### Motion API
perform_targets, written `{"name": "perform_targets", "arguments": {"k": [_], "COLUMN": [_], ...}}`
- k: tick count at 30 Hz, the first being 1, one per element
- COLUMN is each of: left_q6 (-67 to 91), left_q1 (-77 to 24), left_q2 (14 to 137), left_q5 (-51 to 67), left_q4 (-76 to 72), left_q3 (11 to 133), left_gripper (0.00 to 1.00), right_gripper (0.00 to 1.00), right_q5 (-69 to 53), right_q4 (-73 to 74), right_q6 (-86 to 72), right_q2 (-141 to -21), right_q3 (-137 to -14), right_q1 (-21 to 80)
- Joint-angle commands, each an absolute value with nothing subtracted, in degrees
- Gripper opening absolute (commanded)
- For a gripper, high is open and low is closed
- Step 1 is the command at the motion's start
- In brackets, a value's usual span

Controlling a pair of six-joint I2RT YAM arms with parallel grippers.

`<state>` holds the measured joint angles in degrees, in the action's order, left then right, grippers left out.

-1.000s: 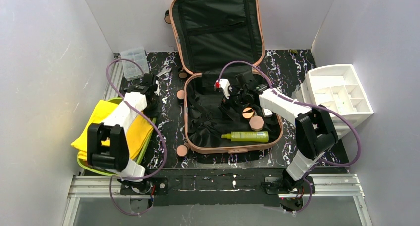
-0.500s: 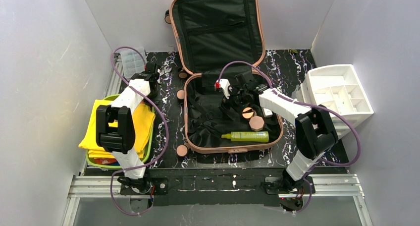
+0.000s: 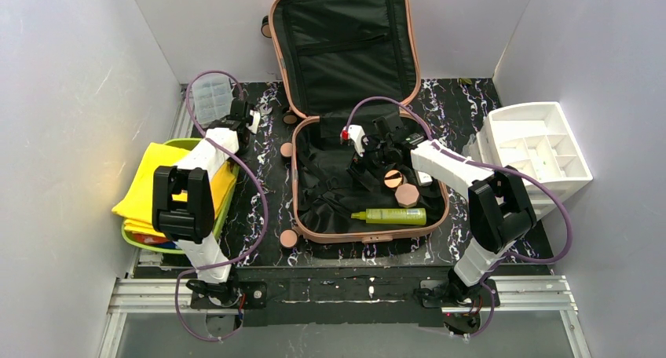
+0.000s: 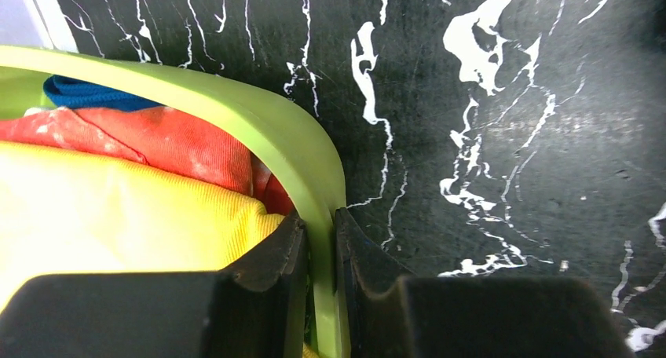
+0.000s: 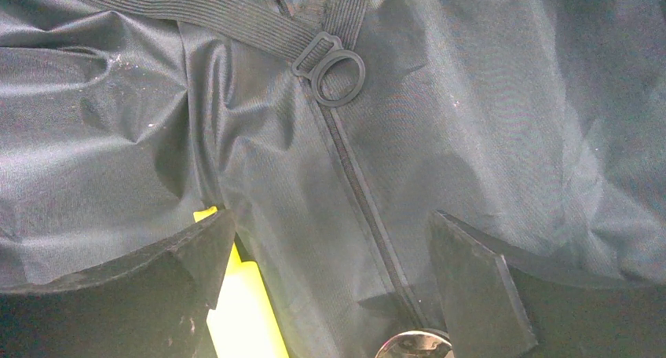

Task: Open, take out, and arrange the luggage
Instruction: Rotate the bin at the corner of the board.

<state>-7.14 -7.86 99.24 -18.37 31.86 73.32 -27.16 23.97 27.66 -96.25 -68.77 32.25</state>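
At the centre of the bench (image 3: 259,209), toward its far side, the luggage (image 3: 345,48) lies open. Its lower shell is flat on the black marbled surface and its lid stands upright against the far wall, black lining showing.

Left arm: it rises from its near-left base, and the forearm reaches far along the right side of the lime-green tray (image 3: 145,244). The left tool (image 4: 320,224) is pressed together on the tray's rim at its far-right corner, one finger inside the wall and one outside. A yellow cloth (image 4: 102,217) fills the tray, with a red cloth (image 4: 165,138) and a blue cloth (image 4: 86,95) under it.

Right arm: the elbow is raised at the near right, and the forearm extends left and far over the lower shell. The right tool (image 5: 330,248) points down with its fingers spread wide and holds nothing. It hovers over the lining beside a zip line, and a ring buckle (image 5: 334,71) lies beyond it. A yellow-green item shows just beside one finger.

Inside the shell, near its near edge, lie a green bottle (image 3: 389,215) and two pink discs (image 3: 406,195). A white organizer (image 3: 538,150) stands at the right and a clear box (image 3: 210,99) at the far left.
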Motion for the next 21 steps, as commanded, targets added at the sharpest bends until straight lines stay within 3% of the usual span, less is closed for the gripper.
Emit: {"name": "perform_targets", "arguments": {"k": [1,18,19,21], "left_q6": [-18.19,-10.21,-9.79,-8.30], "left_q1": [-7.16,-5.98,-5.96,-5.98], "left_q2": [97.69,105.63,104.99,102.95], "left_q5": [-23.48,-26.86,-25.77,-23.10], "left_q4": [26.11,33.13,33.66,35.56], "left_q3": [72.97,84.71,84.86,85.56], "left_gripper": [0.00,0.00,0.06,0.29], "right_gripper": [1.00,1.00,1.00,1.00], "right_q5": [-28.10,-27.79,-27.63,-27.07], "right_q4": [23.47,23.56,23.74,24.14], "right_q6": [28.36,28.55,28.68,29.22], "right_q2": [-93.71,-92.84,-92.62,-91.99], "right_q3": [-68.91,-68.78,-68.92,-69.42], "right_q1": [32.01,31.99,31.99,31.99]}}
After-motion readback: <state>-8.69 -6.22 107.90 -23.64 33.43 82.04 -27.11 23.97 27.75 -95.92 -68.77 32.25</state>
